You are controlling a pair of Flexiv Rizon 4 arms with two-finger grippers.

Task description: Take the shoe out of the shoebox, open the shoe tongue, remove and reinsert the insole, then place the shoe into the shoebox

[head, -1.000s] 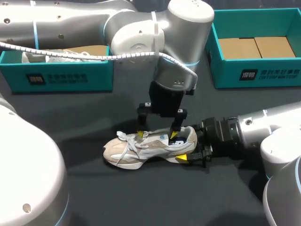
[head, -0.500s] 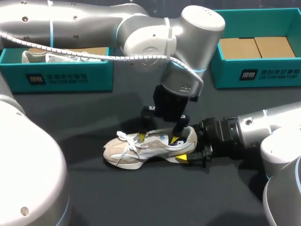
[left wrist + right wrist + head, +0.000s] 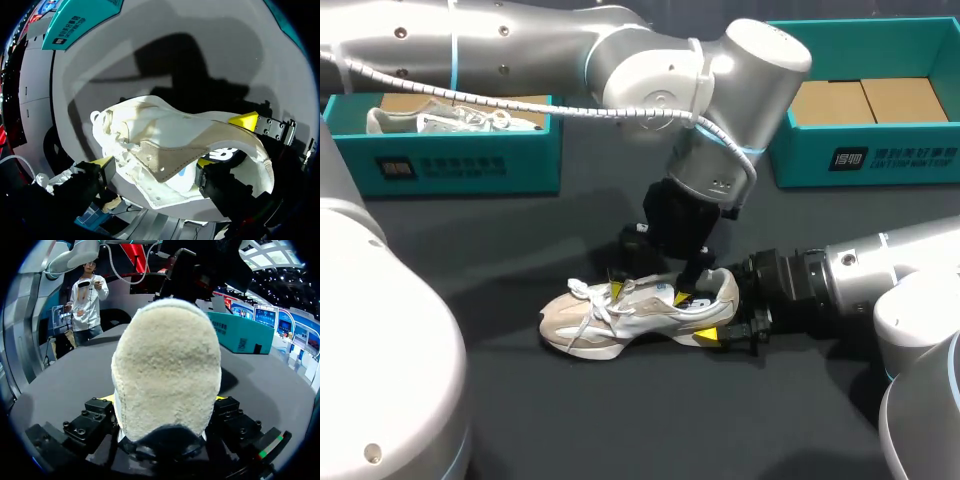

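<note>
1. The shoe [image 3: 635, 312] is out of any box, sitting on its sole on the dark table [image 3: 620, 420].
2. My left arm [image 3: 660, 85] comes in high behind the shoe, then folds over and points its wrist nearly straight down at it, leaning a little toward the heel.
3. The left gripper [image 3: 650, 294] is right over the shoe's opening with its fingers spread wide. One yellow tip is by the laces at the tongue and the other is down inside the collar. I can't see it pinching anything, so I'd call it released.
4. My right arm [image 3: 865, 275] lies low and almost flat, coming in at the shoe's heel end.
5. The right gripper [image 3: 720, 318] is clamped on the heel, one finger on each side of it.
6. A teal box [image 3: 470, 165] sits well back behind the shoe's toe end with a second shoe [image 3: 450, 120] in it.
7. The other teal box [image 3: 860, 155] is back behind the heel end, with cardboard [image 3: 860, 100] inside.
</note>
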